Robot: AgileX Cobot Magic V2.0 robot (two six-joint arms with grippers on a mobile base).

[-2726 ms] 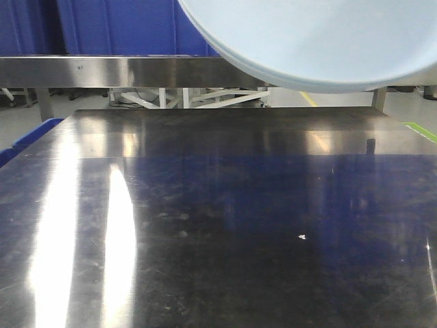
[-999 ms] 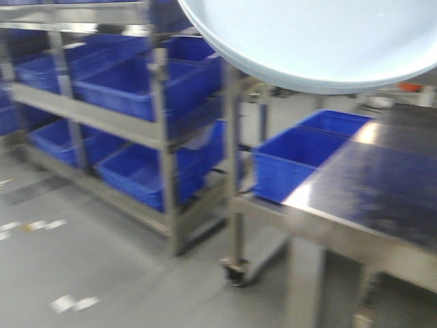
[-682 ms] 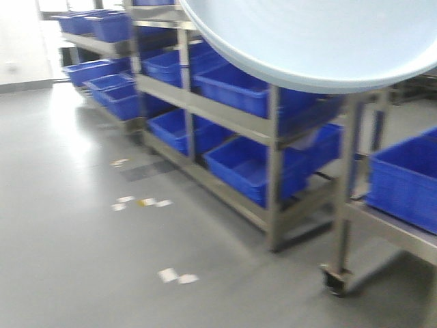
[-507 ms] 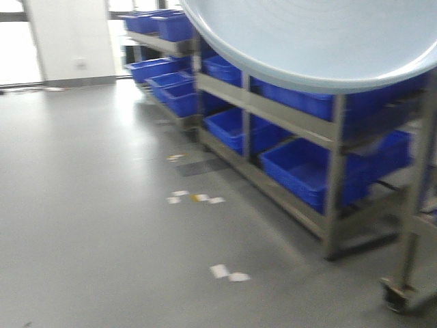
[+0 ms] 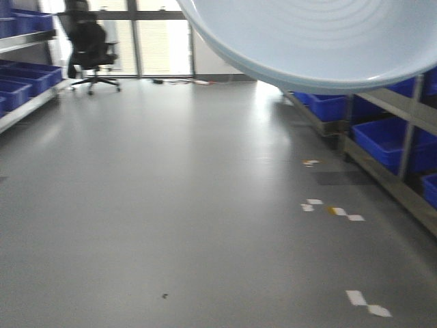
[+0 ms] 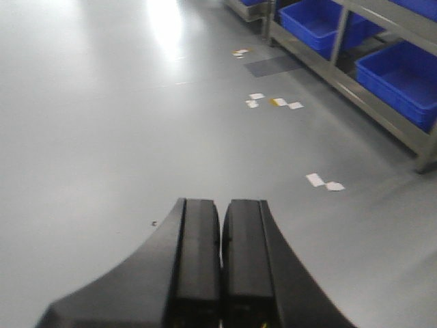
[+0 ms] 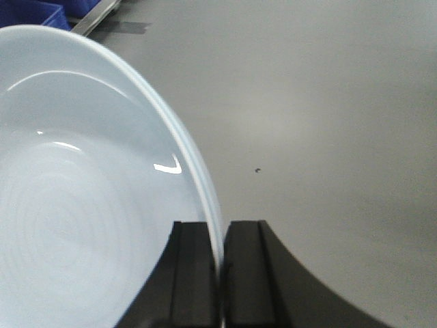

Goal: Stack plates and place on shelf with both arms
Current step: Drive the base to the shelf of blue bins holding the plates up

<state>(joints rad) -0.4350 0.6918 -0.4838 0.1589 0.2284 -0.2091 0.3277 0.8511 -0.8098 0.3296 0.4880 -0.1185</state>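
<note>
— Clamping what, over on the right gripper [image 7: 222, 234]?
— Squeezing the rim of the plates [image 7: 82, 205] edge-on between both pads [image 7: 198, 263], probably lifting them high for clearing obstacles. Left gripper [image 6: 220, 213]: pressing closed on nothing, hanging over the floor [image 6: 102, 123].
— Sitting where against the shelf [image 5: 399, 106]?
— Hanging in the air beside the shelf, apart from it and its blue crates [image 5: 382, 140]; not yet resting there, so probably needing an approach toward it.

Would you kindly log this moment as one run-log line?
right gripper: shut on plate rim | left gripper: shut, empty | scene: open floor, shelf at right
</note>
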